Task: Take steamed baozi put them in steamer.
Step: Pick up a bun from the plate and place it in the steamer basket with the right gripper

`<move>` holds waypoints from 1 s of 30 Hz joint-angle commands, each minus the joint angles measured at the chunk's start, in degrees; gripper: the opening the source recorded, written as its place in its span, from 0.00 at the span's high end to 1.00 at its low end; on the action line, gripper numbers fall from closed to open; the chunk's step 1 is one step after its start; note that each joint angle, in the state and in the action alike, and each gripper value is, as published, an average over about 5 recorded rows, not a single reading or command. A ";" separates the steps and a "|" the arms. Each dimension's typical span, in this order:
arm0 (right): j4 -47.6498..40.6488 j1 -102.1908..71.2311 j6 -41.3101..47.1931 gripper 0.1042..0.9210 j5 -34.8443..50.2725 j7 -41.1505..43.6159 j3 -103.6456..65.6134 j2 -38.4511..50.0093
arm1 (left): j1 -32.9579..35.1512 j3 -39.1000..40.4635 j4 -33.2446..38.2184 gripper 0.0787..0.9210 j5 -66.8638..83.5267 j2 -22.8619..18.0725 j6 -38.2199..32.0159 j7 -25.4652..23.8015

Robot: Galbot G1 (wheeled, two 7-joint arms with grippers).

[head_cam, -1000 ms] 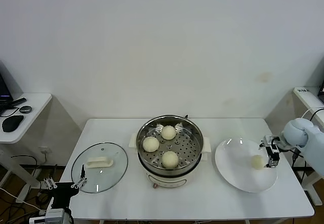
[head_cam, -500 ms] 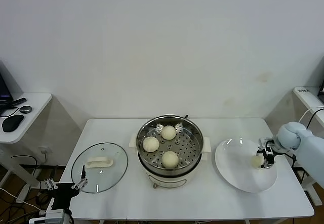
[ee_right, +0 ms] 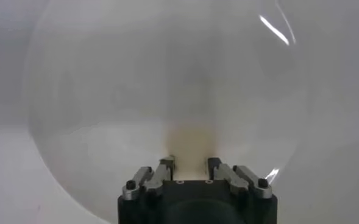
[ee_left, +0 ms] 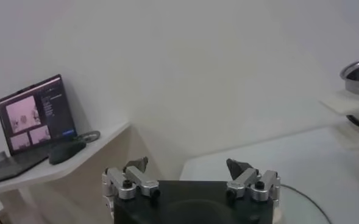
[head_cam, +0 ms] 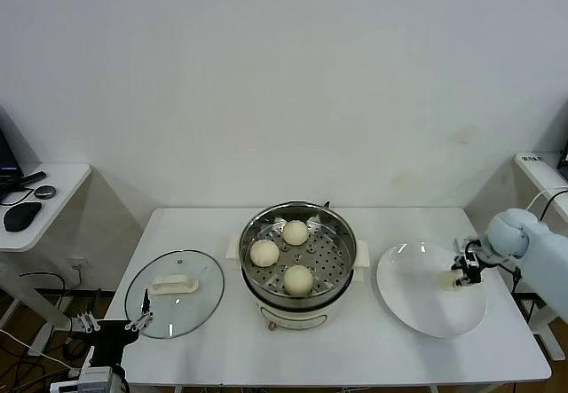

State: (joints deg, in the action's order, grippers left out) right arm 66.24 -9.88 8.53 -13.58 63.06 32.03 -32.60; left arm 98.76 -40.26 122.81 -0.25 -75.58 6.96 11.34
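Steamer [head_cam: 298,251], at mid-tabletop [head_cam: 355,353] toward the back edge, already held three steamed baozi [head_cam: 298,279] on its perforated tray. Left only the fourth bun [head_cam: 451,280] outside, lying on the white plate [head_cam: 417,304] near the right edge.

Over the last second, saw the right claw [head_cam: 465,269] pulled in from just beside the bun's outer side to sit right over it, bun and plate unmoved. Judged as the final pick under way: approach finished, lift not yet begun.

In the right wrist view, showed the right claw [ee_right: 188,165] with fingers [ee_right: 161,172] narrowly apart, bracketing the bun [ee_right: 190,141] close on both sides; could not tell whether truly pressing.

Left claw [ee_left: 190,173] parked off the front-left corner, spread wide, holding nothing, near the glass lid [head_cam: 174,292].
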 commanded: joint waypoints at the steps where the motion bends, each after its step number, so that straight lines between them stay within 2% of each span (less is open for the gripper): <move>1: 11.75 18.34 4.72 0.68 10.46 0.45 12.97 5.01 | -0.30 0.34 0.05 0.12 0.00 -0.01 0.02 -0.04; 5: 19.33 36.00 7.80 0.67 19.42 -0.39 26.87 4.29 | -0.67 0.91 0.07 0.12 -0.08 0.06 0.03 -0.07; 9: 24.19 53.12 10.75 0.67 28.95 -1.95 39.80 -1.38 | -1.26 1.22 -0.11 0.12 -0.12 0.24 0.04 -0.09; 12: 26.12 58.56 14.69 0.67 36.17 -4.41 44.05 -7.37 | -1.63 1.54 -0.23 0.12 -0.22 0.27 0.11 -0.10; 17: 28.55 57.14 23.36 0.66 45.33 -9.92 45.16 -15.40 | -1.88 1.73 -0.53 0.12 -0.37 0.17 0.14 -0.11; 23: 28.34 49.52 30.30 0.66 46.33 -15.06 45.25 -19.89 | -1.89 1.14 -0.64 0.12 -0.29 -0.08 0.14 -0.08; 30: 24.79 41.99 31.53 0.66 42.52 -15.74 43.74 -21.07 | -2.05 0.62 -0.69 0.12 -0.25 -0.28 0.23 -0.07</move>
State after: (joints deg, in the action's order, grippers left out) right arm 90.77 35.21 33.03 25.03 51.48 71.77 -48.05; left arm 96.85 -39.54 122.16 -0.52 -75.77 7.10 11.28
